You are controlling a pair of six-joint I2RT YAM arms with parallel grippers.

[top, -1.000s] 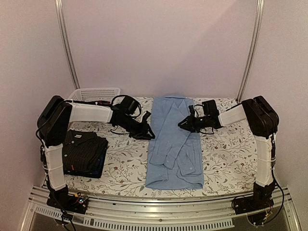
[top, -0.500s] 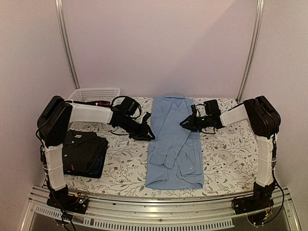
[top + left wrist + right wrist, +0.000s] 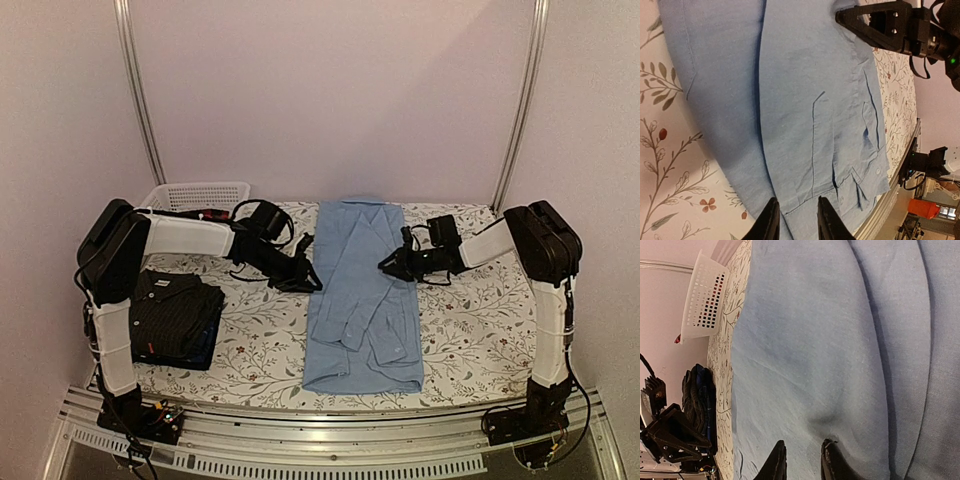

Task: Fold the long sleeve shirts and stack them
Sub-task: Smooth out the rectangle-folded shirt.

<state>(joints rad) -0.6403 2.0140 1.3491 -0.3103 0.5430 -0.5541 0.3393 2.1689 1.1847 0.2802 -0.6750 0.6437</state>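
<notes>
**A:** What are the hands doing?

**B:** The left hand (image 3: 797, 209) is released, its fingers a little apart over the left long edge of the light blue shirt (image 3: 360, 300), with cloth showing in the gap. The right hand (image 3: 802, 446) is the same at the opposite edge, parted, with nothing clamped between the fingers. The two face each other across the shirt.

**A:** And how does the shirt lie?

**B:** It lies lengthwise down the middle of the floral tabletop (image 3: 470, 320), collar at the far end and sleeves laid inward over the back.

**A:** And the others?

**B:** At the near left the black pinstriped shirt (image 3: 175, 310) sits folded on top of the navy shirt (image 3: 203, 345), of which only an edge shows. The white lattice basket (image 3: 195, 195) stands at the far left corner.
</notes>
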